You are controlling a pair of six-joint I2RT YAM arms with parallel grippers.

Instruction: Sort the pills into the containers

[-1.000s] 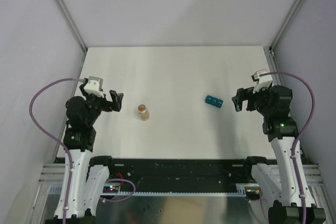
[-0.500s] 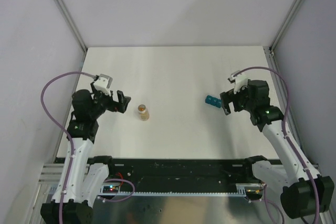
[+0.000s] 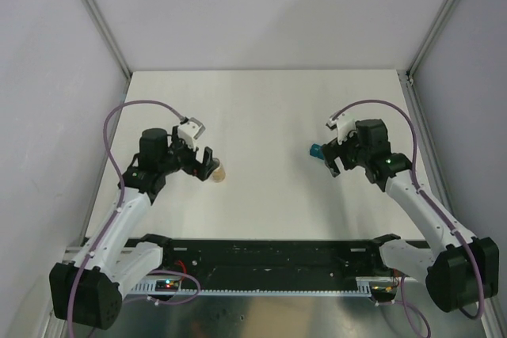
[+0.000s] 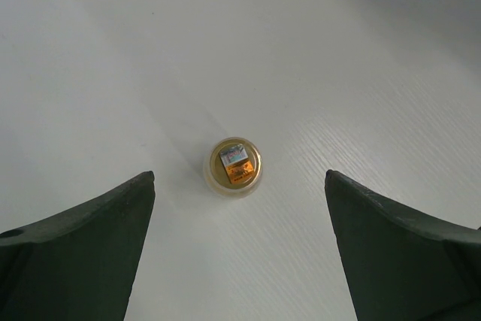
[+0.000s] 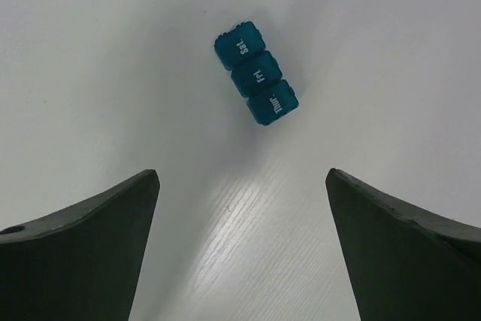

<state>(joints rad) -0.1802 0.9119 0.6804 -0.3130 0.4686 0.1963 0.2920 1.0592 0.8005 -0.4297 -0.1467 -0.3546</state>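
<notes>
The containers [image 5: 256,83], a teal strip of three joined compartments with lids reading Sat, Fri and Thur, are lying flat on the right half of the white table [image 3: 261,108]. We are holding our right gripper [image 3: 333,160] just beside the strip, jaws spread wide and gripping nothing, with the strip lying ahead of the fingertips. Well apart on the left, we are hovering our left gripper [image 3: 206,162], equally wide and empty, by a small round orange-tan bottle [image 4: 235,165] that is standing upright.

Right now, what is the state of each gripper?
Left gripper: open, holding nothing; the bottle is untouched.
Right gripper: open, holding nothing; the containers lie untouched.
</notes>
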